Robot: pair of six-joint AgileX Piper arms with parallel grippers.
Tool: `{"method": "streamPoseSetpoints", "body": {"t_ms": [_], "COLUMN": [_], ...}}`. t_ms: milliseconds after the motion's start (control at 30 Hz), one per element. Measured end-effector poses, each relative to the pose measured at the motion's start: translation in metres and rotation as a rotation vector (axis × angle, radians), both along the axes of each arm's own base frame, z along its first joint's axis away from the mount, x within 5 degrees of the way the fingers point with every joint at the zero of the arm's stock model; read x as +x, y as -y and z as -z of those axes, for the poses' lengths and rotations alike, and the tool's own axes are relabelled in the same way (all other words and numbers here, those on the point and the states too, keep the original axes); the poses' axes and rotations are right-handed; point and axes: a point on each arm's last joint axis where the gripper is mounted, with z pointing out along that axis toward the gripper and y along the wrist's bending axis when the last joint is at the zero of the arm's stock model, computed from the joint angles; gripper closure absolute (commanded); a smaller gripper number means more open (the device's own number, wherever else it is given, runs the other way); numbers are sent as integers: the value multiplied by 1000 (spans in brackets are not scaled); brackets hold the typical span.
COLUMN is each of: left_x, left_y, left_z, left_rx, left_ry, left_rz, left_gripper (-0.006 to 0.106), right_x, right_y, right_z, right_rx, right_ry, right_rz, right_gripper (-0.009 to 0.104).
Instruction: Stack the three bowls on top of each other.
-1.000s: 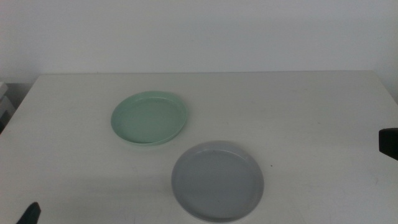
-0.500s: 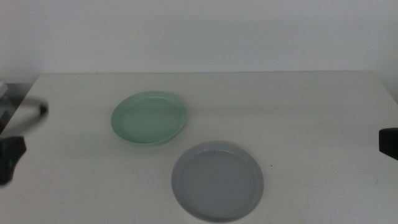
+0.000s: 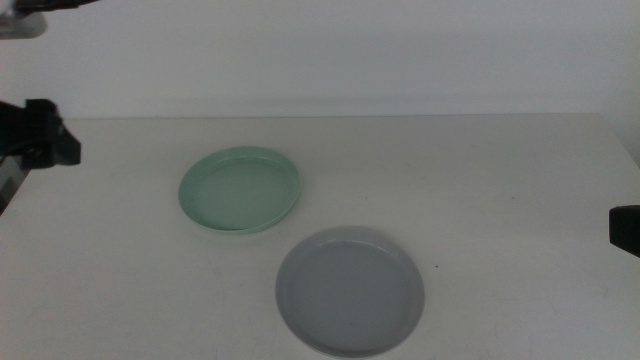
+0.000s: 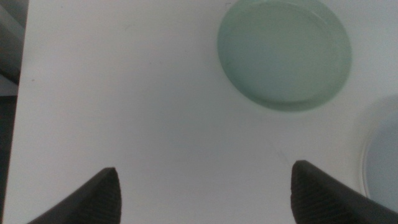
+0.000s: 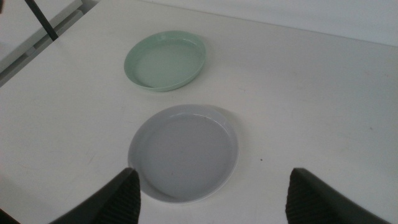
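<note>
A mint green bowl (image 3: 240,190) lies left of the table's middle, and a grey bowl (image 3: 350,291) lies nearer the front, a small gap apart from it. My left arm (image 3: 40,135) hangs high at the far left. Its gripper (image 4: 205,199) is open and empty, looking down on bare table beside the green bowl (image 4: 284,53), with the grey bowl's rim (image 4: 382,165) at the side. My right gripper (image 5: 214,199) is also open and empty. It is held back from the grey bowl (image 5: 185,151), with the green bowl (image 5: 165,60) beyond. In the middle view it shows only as a dark block (image 3: 625,230) at the right edge.
The white table (image 3: 500,180) ends at a pale wall behind. Its left edge (image 4: 18,93) drops to a dark gap close to my left arm. A thin dark rod (image 5: 40,18) stands past the table's far left corner.
My left arm has risen from the bottom left corner of the middle view to the upper left. Both bowls and the right arm have stayed put.
</note>
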Motion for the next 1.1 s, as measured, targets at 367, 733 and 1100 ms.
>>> {"method": "streamPoseSetpoints", "body": {"t_ms": [367,733,1100], "left_x": [65,163,208], "left_y": [1,22,34], "left_z": [34,97,181], "left_rx": [-100,-103,-166], "left_ry": [6,-157,-309], "left_rz": [-40,60,48], "left_gripper": [5,5,32], "right_x": [0,0,0], "right_y": [0,0,0], "right_z": [0,0,0], "right_rx": [1,2,3], "right_ry": [1,2,1], "right_rz": [0,0,0], "right_gripper": [36,36,36]}}
